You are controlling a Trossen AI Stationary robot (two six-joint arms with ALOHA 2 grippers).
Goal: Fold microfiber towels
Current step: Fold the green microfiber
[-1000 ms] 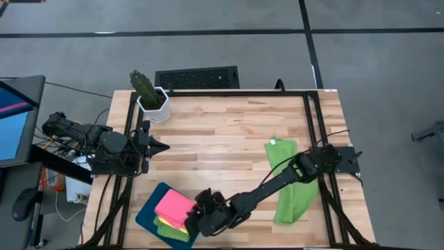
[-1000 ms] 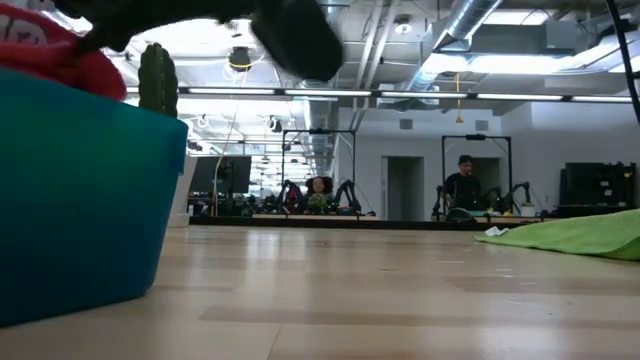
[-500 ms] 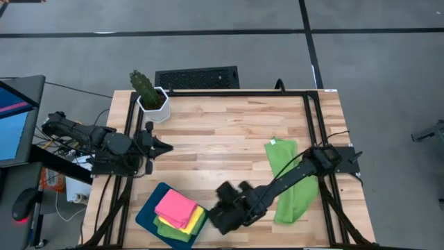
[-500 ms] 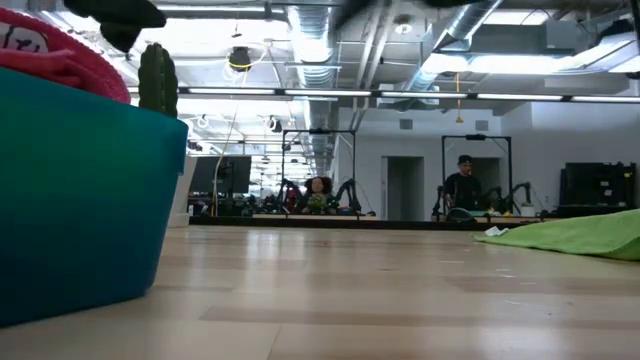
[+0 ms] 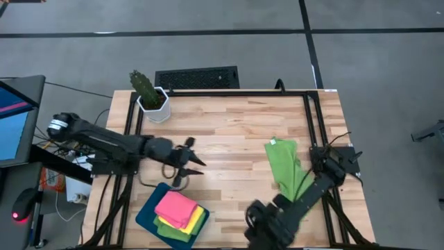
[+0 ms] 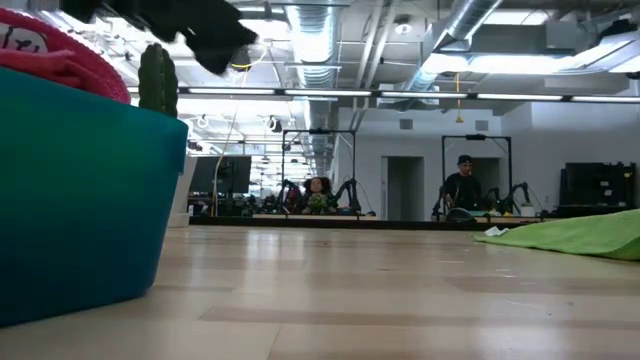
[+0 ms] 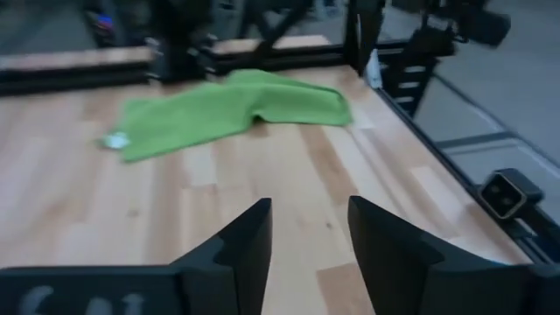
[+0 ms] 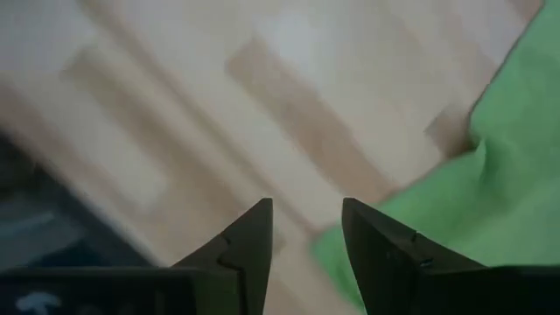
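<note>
A lime green towel (image 5: 283,169) lies spread and rumpled on the table's right side, also seen in the left wrist view (image 7: 236,109) and the low view (image 6: 585,235). A folded pink towel (image 5: 175,207) tops a stack with yellow and green ones in the dark teal tray (image 5: 147,217) at the near left. My left gripper (image 5: 195,157) hovers open over the table's middle left, pointing at the green towel. My right gripper (image 5: 262,221) hangs open at the near edge, pointing down, the green towel's near end (image 8: 490,201) beside its fingers.
A cactus in a white pot (image 5: 149,97) stands at the far left corner. Black frame rails (image 5: 311,118) run along the table's sides. Bare wood lies between tray and green towel. People (image 6: 462,185) sit in the room beyond.
My left gripper has reached from the left edge out toward the table's middle, dipped a little and opened. My right gripper has left the tray's stack and swung along the near edge toward the green towel, tipping to point down. The towels have stayed where they were.
</note>
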